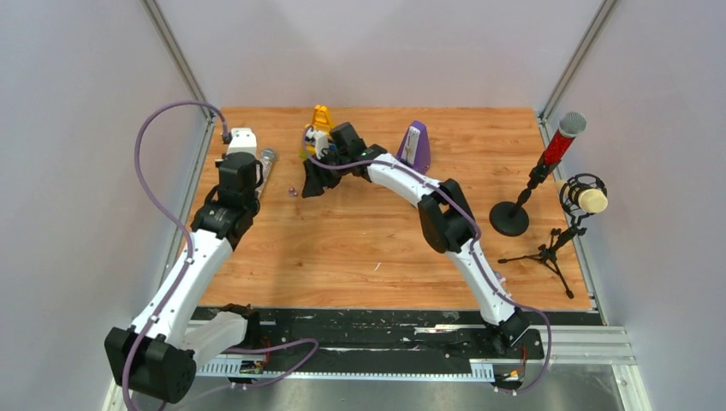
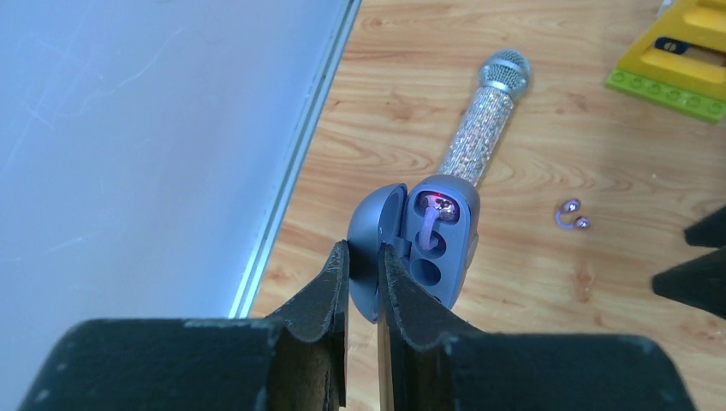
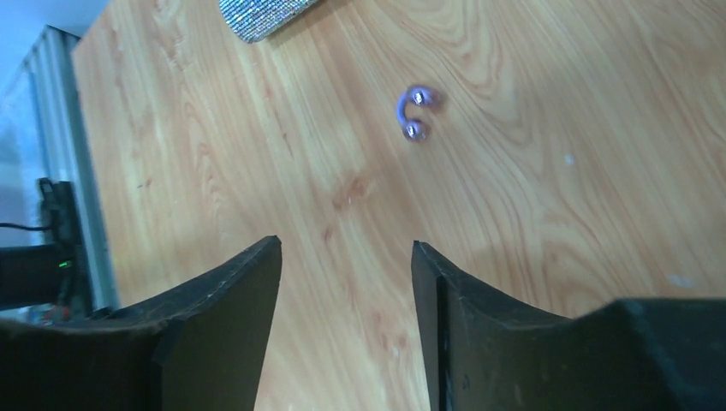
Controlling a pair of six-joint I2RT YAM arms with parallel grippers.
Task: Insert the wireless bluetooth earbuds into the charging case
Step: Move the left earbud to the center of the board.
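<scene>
My left claw [image 2: 364,257] is clamped on the flipped-open lid [image 2: 373,218] of the charging case [image 2: 447,235], a small grey-blue oval shell with matt plastic sides. I hold it up over the left part of the light wooden counter [image 1: 360,248], near the pale side wall. The case's inside faces my wrist camera. One pale purple clip-shaped earbud [image 2: 431,221] sits in the upper pocket under a small red glow. The round pocket below it shows dark.

The second earbud [image 2: 571,214], a tiny purple C-shaped loop with a shiny bead at each end, lies bare on the counter to the right of the case, well apart from it.

My right claw [image 3: 347,248] has its two black fingers spread apart and holds nothing. It hangs over the counter with that loose earbud [image 3: 415,111] ahead of the fingertips, not touching them.

A silver glitter-covered microphone [image 2: 484,128] lies on the counter just beyond the case. A yellow toy block on a green base [image 2: 685,51] stands further back. A purple metronome [image 1: 416,145] stands beside my right arm.
</scene>
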